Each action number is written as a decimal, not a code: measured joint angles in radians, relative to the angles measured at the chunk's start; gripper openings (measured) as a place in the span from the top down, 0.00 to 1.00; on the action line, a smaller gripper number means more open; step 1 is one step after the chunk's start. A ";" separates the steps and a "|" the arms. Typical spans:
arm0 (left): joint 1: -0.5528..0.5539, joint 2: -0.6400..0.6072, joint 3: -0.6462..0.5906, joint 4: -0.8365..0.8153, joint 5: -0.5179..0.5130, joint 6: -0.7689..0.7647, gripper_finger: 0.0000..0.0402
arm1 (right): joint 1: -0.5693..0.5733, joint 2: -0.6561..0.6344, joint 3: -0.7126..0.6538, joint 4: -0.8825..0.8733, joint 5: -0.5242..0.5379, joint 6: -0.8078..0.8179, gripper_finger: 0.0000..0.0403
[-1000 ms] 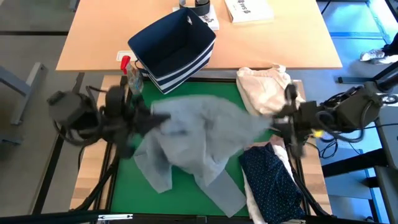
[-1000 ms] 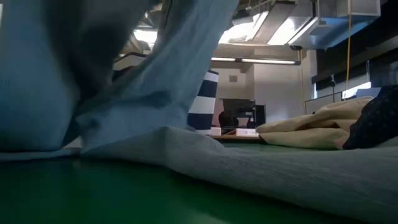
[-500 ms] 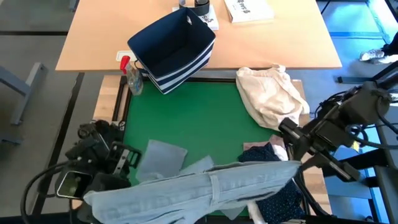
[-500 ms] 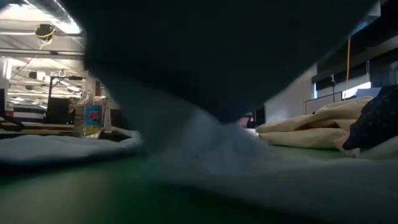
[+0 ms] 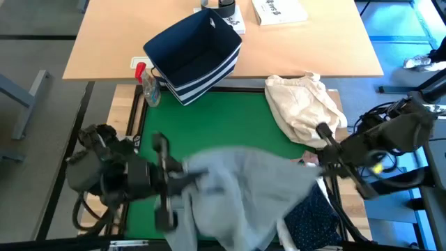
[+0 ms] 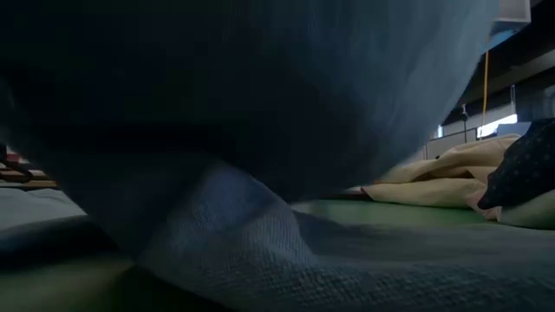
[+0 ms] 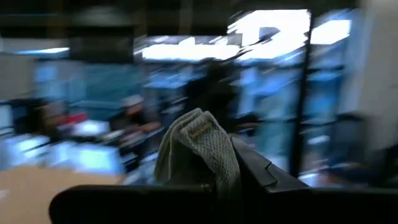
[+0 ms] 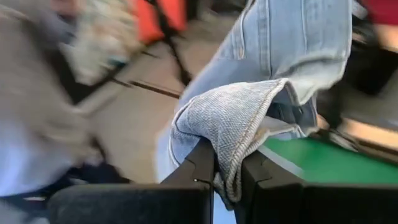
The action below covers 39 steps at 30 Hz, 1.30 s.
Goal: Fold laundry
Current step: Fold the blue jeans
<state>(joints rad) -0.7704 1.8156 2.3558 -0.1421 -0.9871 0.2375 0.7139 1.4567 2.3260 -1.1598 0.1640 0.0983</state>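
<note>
Left pincer (image 5: 171,187): clamped on one edge of the grey jeans (image 5: 244,188), over the near left part of the green mat (image 5: 209,125); its wrist view shows a fold of the cloth (image 7: 198,149) pinched between the fingers.
Right pincer (image 5: 322,155): closed on the opposite edge of the jeans, at the mat's right edge; the denim hem (image 8: 239,124) is nipped between its fingers.
Jeans: hanging slack between the two pincers over the near half of the mat, sagging onto it in the middle.
Other laundry: a navy dotted shirt (image 5: 310,216) lies at the near right corner, partly under the jeans.
Not for folding: cream bundle (image 5: 303,104) at the far right, striped bin (image 5: 191,56) beyond the mat.
Doing it well: probably draw the two grips apart evenly until the cloth is taut, then lower it flat, clear of the dotted shirt.
</note>
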 joint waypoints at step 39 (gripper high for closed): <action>0.608 -0.274 -0.850 -0.621 0.649 -0.758 0.94 | -0.811 0.044 -1.046 0.820 -0.447 0.366 0.94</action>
<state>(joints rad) -0.1622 1.5414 1.5062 -0.7633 -0.3376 -0.5205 -0.0967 1.5009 1.2797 -0.3399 -0.2827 0.4648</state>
